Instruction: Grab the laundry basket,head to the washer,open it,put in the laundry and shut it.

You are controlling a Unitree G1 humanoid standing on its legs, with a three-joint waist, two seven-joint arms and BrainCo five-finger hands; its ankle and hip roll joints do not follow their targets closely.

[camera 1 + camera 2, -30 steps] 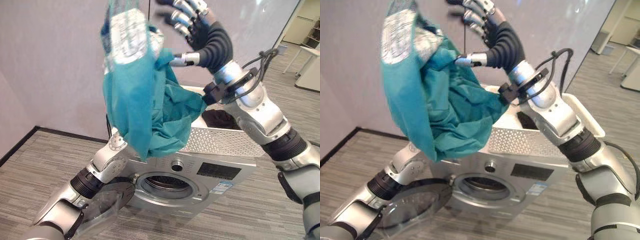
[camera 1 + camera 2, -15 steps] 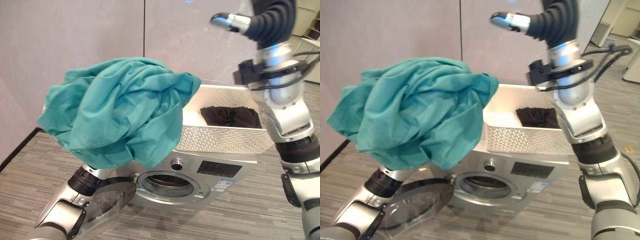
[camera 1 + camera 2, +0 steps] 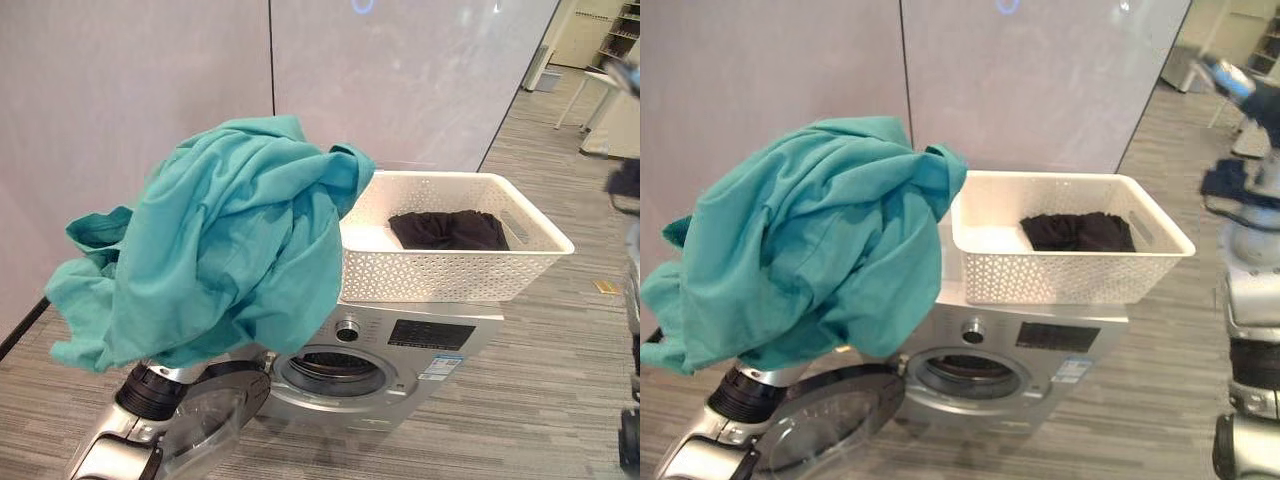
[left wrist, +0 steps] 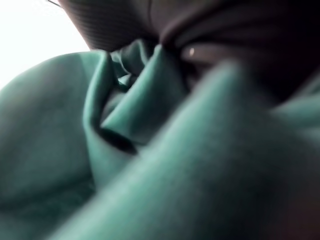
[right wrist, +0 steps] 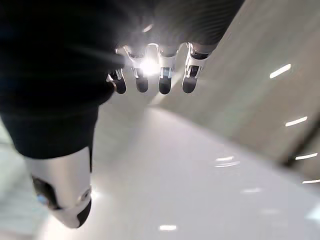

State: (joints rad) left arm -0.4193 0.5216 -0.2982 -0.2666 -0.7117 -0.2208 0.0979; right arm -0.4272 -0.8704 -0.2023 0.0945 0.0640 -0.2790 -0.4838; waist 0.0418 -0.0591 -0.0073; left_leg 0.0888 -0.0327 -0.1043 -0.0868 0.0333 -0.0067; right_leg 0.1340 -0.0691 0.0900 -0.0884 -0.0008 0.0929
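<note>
Your right hand is pointing up toward the ceiling, holding nothing. Its dark ribbed cover is taking up one corner, the silver fingers are reaching out straight in a row, and the thumb is standing apart from them. Long ceiling lights are glowing past the fingertips.

Silver-fingered, dark-tipped right robot hand under black ribbed cover

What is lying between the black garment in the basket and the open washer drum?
In the left eye view, the white basket's perforated wall and the washer's control panel come between the black garment and the drum opening.
</note>
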